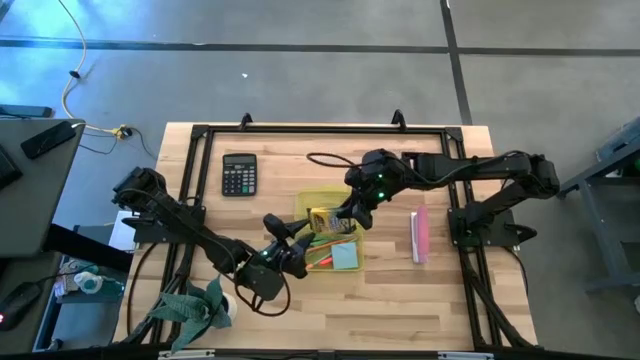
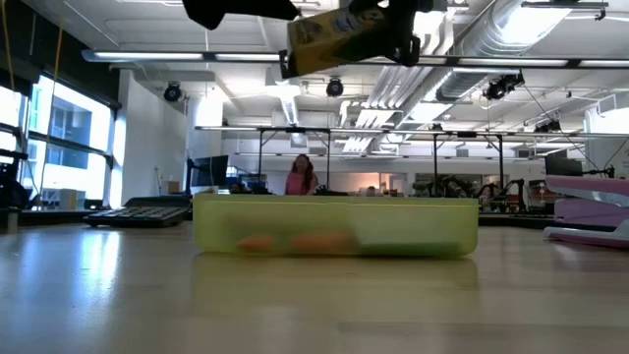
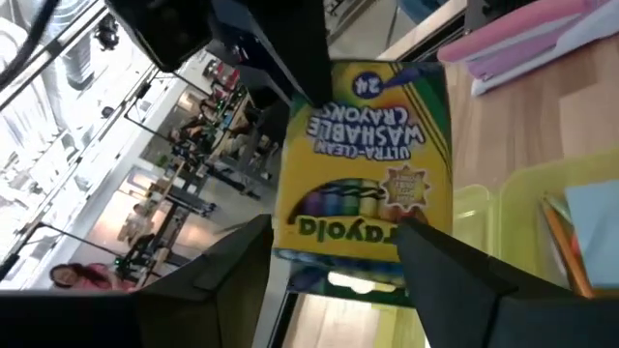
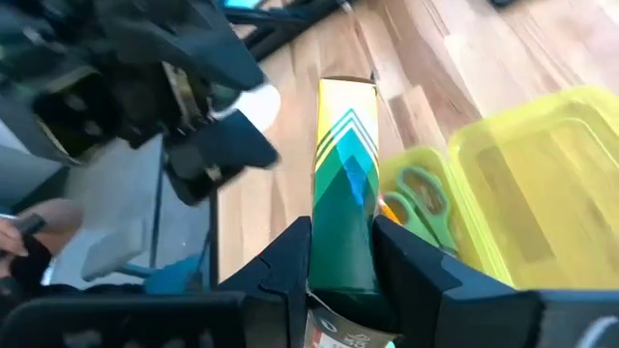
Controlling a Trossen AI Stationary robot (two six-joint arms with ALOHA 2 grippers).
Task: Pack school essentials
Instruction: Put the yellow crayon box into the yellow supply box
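Your right gripper (image 4: pixel 340 253) has its fingers pinched tight on the crayon box (image 3: pixel 363 174), hanging above the open yellow-green case (image 2: pixel 334 226), while your left gripper (image 3: pixel 334 246) sits spread wide and empty just beside the box. Lower it crooked and I'd expect a corner to catch the case wall or land on the scissors (image 4: pixel 426 198) and pencils (image 1: pixel 322 259) inside, and a nudge from those left fingers could twist it loose.

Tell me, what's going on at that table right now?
Right gripper shut on crayon box, held above yellow case. Left gripper open beside case. Scissors, pencils already inside. Nothing blocking.
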